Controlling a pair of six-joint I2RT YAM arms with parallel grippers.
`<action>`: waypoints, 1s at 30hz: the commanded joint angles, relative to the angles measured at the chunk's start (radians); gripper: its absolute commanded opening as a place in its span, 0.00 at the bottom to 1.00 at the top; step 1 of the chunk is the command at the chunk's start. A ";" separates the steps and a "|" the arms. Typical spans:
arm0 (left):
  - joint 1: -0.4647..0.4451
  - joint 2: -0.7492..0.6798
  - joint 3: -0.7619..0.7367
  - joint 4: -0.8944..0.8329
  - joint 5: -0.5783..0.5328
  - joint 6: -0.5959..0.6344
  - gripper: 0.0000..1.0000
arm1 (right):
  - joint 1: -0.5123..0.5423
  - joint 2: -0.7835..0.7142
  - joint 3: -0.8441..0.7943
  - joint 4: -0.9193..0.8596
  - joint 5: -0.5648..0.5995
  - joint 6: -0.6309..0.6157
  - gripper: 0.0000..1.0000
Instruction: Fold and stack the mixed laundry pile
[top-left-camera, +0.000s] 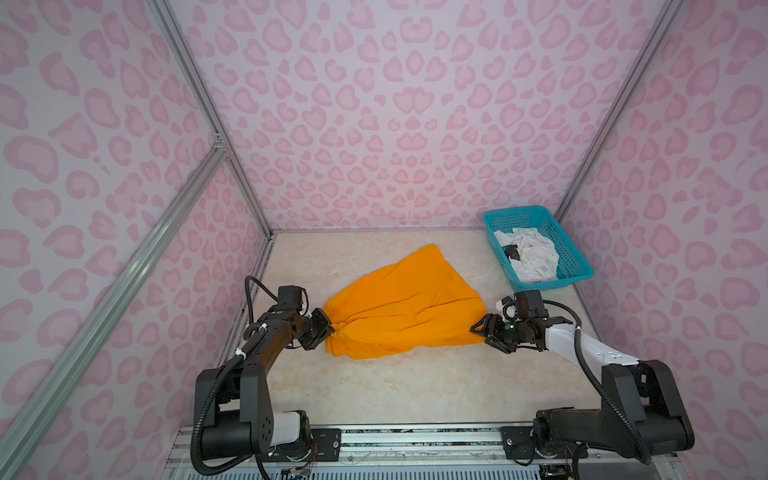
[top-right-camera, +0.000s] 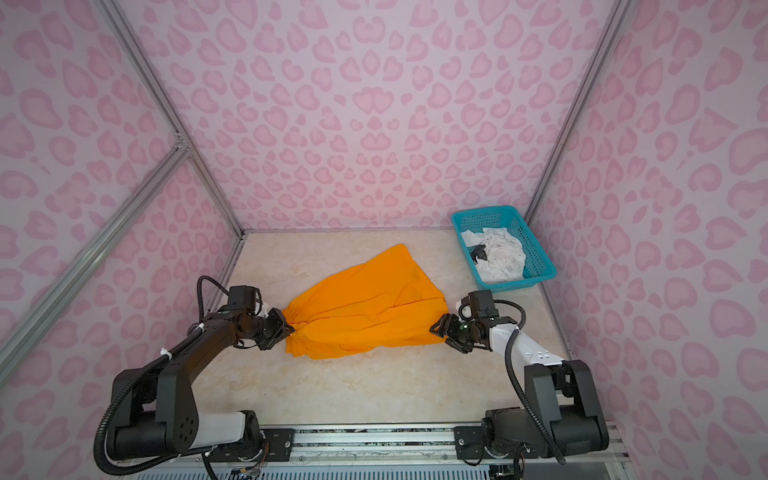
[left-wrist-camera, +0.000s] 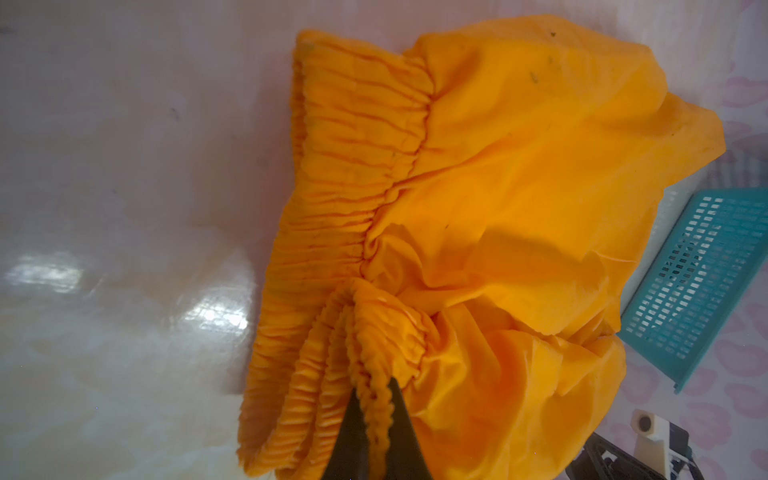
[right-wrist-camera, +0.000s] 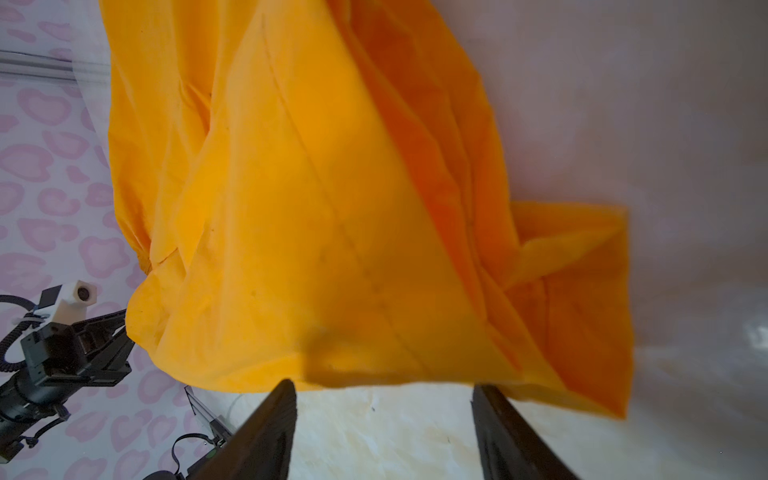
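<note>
Orange shorts (top-left-camera: 401, 305) lie spread on the glossy, marbled beige table (top-left-camera: 374, 395), close to its middle in both top views, with the waist toward the left edge and the legs fanning out toward the right edge and the far edge.

At the left, the left gripper (top-left-camera: 329, 328) pinches the waistband (left-wrist-camera: 353, 174). In the left wrist view its two tapered black fingers (left-wrist-camera: 353, 432) are pressed together on one raised fold of the band. The waistband is elastic, ruched into fine, close ribs, and doubled back on itself in a few loose loops.

Past the band the cloth is thin and smooth (a light woven fabric, by the look of it), falling into long soft creases that radiate from the pinched spot. One leg ends in a blunt point toward the far edge.

At the shorts' right corner the right gripper (top-left-camera: 482, 332) stands spread. In the right wrist view its flat dark fingers (right-wrist-camera: 266, 432) sit well apart, with the straight hem just beyond their tips and nothing clasped between them.

In the far right corner stands a rectangular teal plastic basket (top-left-camera: 569, 257) with slotted walls. It holds a crumpled white T-shirt (top-left-camera: 534, 255) with a dark printed patch.
</note>
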 joint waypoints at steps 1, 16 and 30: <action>0.001 0.004 0.000 0.005 -0.014 0.024 0.03 | -0.011 0.023 -0.007 0.139 -0.041 0.049 0.67; 0.004 0.014 0.000 -0.006 -0.014 0.037 0.03 | -0.108 0.047 0.016 0.192 -0.132 0.054 0.67; 0.002 0.031 0.001 0.000 -0.001 0.040 0.03 | -0.106 0.106 0.148 0.160 -0.157 -0.013 0.59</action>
